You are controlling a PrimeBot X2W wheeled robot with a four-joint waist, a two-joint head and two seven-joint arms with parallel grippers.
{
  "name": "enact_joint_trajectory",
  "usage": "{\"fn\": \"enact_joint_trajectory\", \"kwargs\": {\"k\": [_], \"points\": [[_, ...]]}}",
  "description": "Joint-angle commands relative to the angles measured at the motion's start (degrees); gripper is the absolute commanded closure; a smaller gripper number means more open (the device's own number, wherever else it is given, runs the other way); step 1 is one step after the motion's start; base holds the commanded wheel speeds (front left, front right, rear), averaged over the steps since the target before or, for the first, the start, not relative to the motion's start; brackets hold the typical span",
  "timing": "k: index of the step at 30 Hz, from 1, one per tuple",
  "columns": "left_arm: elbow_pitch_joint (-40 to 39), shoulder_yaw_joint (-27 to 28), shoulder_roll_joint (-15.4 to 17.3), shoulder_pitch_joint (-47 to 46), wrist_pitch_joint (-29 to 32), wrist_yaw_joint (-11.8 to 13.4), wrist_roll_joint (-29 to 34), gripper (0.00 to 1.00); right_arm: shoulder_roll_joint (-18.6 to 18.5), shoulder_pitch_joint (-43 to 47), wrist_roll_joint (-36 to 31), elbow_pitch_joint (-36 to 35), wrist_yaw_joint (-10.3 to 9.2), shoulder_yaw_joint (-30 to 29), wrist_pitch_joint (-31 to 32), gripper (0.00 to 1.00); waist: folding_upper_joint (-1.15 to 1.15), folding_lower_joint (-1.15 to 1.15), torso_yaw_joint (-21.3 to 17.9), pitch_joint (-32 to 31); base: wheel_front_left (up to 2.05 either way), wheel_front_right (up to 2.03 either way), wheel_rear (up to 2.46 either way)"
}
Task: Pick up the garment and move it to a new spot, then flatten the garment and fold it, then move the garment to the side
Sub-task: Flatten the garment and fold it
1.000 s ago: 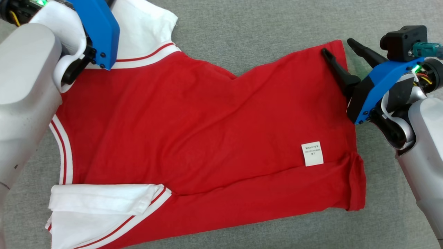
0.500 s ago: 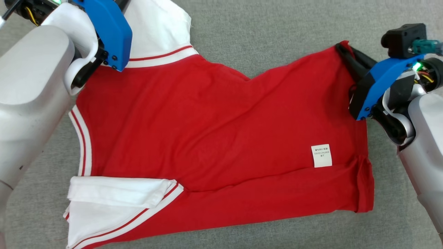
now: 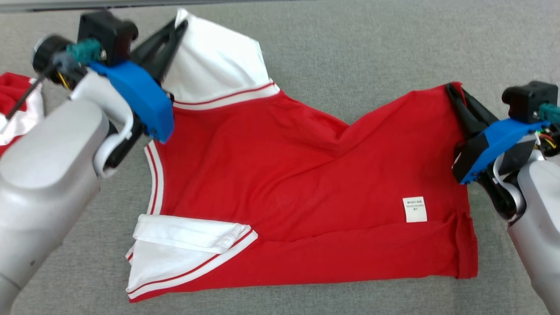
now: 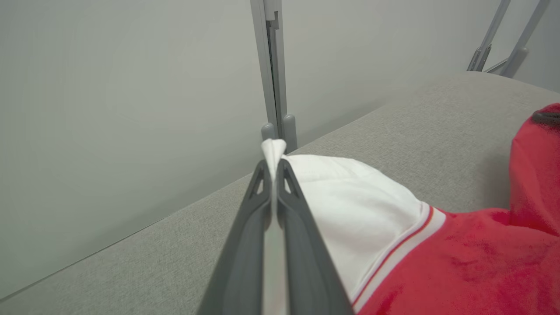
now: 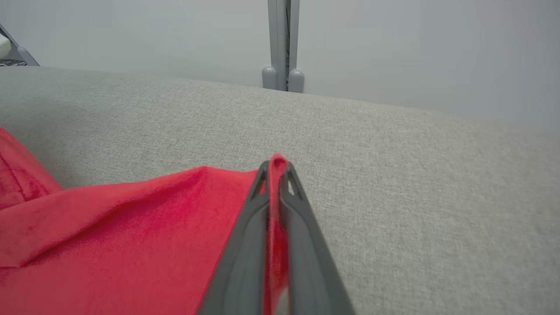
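While garment point(image 3: 284, 183) lies spread, left hand point(image 3: 181, 25) pinching white sleeve point(image 3: 218, 65), right hand point(image 3: 451, 89) pinching red corner point(image 3: 435, 97).

We see a grey fabric surface point(image 5: 393, 175) under the right gripper point(image 5: 274, 167), a grey post point(image 4: 273, 65) against the pale wall point(image 4: 109, 109) just beyond the left gripper point(image 4: 274, 164), and a red-and-white cloth point(image 3: 11, 85) lying left of it

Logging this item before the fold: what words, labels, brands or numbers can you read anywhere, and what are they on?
White care label sewn on the red garment: a few lines of small dark print, too small and blurred to read.
No other words, brands, numbers or signs can be read.
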Motion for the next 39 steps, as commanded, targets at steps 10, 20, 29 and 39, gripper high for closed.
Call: {"fn": "enact_joint_trajectory", "kwargs": {"k": [10,20,29,39], "points": [[-13.0,0.3,6.5,13.2,-5.0,6.5,-1.9,1.00,-1.1,7.9,-0.8,0.3,0.01,-1.5,-6.1,1.00,0.00,0.00,1.9,-5.6,0.00,0.00,0.00],[-24.9,0.6,11.2,25.7,-7.2,14.3,-3.5,1.00,-1.1,15.4,0.2,-1.3,0.01,-2.4,-9.4,1.00,0.00,0.00,3.5,-9.1,0.00,0.00,0.00],[-29.7,2.5,10.9,35.7,-8.2,18.9,-4.9,1.00,-1.5,22.4,1.8,-5.0,0.01,-3.5,-11.5,1.00,0.00,0.00,4.4,-9.9,0.00,0.00,0.00],[-30.0,9.7,7.6,44.6,-8.3,20.6,-2.3,0.00,0.2,30.0,3.6,-11.2,0.01,-7.4,-12.9,0.00,0.00,0.00,4.8,-11.2,0.00,0.00,0.00]]}}
